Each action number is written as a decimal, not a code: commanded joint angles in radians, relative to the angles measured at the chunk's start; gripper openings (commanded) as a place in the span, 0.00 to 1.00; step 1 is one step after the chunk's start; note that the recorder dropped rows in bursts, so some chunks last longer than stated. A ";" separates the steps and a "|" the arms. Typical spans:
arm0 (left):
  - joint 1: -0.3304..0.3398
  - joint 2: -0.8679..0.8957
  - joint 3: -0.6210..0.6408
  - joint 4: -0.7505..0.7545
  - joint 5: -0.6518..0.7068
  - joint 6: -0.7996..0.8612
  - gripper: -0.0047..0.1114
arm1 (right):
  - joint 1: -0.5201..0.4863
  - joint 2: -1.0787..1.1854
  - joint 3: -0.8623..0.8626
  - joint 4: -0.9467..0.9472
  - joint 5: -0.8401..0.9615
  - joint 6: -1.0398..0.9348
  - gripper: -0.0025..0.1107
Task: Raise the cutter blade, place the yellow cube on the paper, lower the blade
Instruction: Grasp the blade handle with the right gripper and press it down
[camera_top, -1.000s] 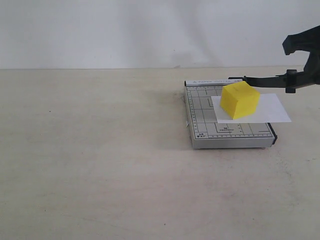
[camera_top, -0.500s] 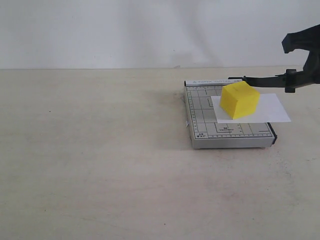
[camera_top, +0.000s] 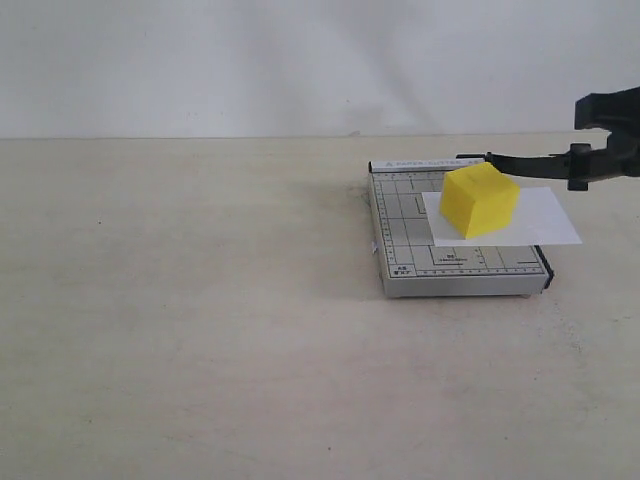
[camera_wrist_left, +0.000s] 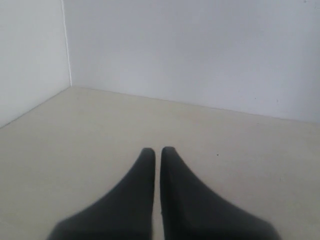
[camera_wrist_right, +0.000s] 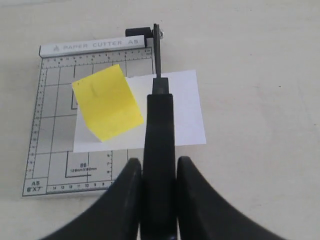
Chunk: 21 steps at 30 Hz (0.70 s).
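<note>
Pale table (camera_top: 200, 320), white wall behind. Right gripper (camera_wrist_right: 159, 161) is clamped on the blade (camera_wrist_right: 159, 115) handle. Over the last half second it has dipped slightly, but the blade is still raised, so lowering has likely only begun. Cube (camera_top: 480, 200) sits on the paper (camera_top: 548, 222), which lies on the base (camera_top: 400, 225). Left gripper (camera_wrist_left: 157, 150) is closed and empty. Base reads "PAPER CUTTER A5"; grid marked "B6".

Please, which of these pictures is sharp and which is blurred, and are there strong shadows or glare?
Exterior view: soft even light, no glare, only a faint shadow beside the base. Left wrist view: the left gripper is dark and blurred at its edges. Right wrist view: sharp, the print on the base is readable; the right gripper around the blade is slightly soft.
</note>
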<state>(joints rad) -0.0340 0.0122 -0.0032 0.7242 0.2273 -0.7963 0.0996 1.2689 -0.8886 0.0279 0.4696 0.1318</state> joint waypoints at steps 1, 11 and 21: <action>0.003 -0.005 0.003 0.194 -0.006 -0.255 0.08 | 0.002 -0.038 0.184 0.123 -0.194 0.013 0.02; 0.003 -0.005 0.003 0.278 -0.013 -0.348 0.08 | 0.110 -0.051 0.549 0.138 -0.864 -0.078 0.02; 0.003 -0.005 0.003 0.010 -0.013 -0.051 0.08 | 0.152 0.072 0.702 0.130 -1.032 -0.091 0.02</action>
<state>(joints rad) -0.0340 0.0122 -0.0032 0.8946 0.2194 -1.0248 0.2338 1.2844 -0.2105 0.2302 -0.6582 0.0058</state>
